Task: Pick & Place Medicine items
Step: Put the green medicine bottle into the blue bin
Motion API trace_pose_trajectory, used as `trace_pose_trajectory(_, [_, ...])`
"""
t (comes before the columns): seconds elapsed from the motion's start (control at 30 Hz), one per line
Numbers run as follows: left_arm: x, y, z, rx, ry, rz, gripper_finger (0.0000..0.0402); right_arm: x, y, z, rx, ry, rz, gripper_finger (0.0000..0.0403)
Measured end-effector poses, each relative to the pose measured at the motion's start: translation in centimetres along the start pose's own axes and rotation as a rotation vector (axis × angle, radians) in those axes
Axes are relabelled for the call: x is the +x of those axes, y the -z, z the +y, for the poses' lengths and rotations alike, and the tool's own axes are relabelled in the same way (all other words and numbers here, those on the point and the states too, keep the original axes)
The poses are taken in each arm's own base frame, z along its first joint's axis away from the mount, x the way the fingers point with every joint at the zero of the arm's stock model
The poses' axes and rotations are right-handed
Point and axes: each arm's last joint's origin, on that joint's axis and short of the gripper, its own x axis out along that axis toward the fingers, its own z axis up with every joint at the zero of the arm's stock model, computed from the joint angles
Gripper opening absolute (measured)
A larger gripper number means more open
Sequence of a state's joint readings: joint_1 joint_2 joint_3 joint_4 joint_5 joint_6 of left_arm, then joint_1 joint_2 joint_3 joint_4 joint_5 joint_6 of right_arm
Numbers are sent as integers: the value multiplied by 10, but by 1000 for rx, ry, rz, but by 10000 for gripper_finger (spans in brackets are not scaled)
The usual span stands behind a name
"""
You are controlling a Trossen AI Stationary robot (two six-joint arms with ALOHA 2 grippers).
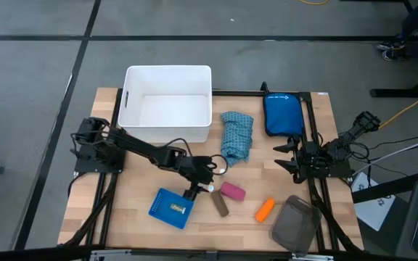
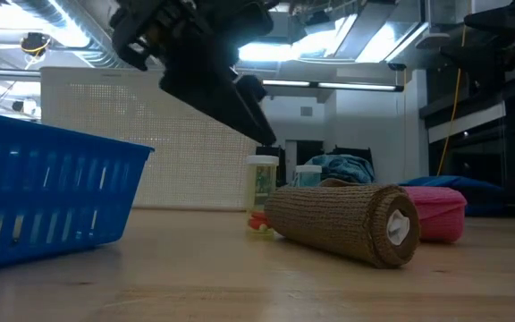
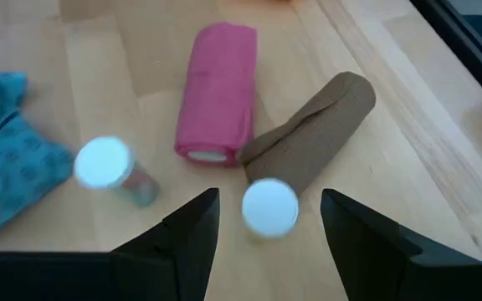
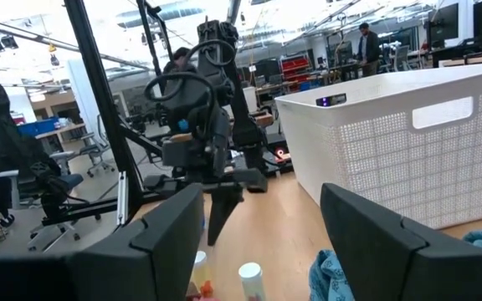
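The whole bench [image 1: 122,217] was taken from straight above in the high view. In the low view it was seen level from its surface, close behind the brown roll [image 2: 342,224]. That roll and the pink roll [image 3: 217,90] were also seen closely from the left wrist. The right wrist view was aimed across the bench at the white bin [image 4: 408,159].

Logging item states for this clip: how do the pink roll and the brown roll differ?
The pink roll is shorter and thicker; the brown roll is longer and slimmer. The brown roll has a loose flap unwinding at one end; the pink roll looks tightly wound. Both lie on their sides on the table, ends touching.
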State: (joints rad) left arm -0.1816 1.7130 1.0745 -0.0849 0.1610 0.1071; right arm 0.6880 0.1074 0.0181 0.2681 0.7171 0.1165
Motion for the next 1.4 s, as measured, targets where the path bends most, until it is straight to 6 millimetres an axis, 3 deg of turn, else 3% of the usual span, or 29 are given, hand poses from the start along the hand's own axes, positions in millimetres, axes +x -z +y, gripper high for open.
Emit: trace_pose_trajectory(1.4, [16,6,4,34,22,42,206,0,1,0,2,1,5,245])
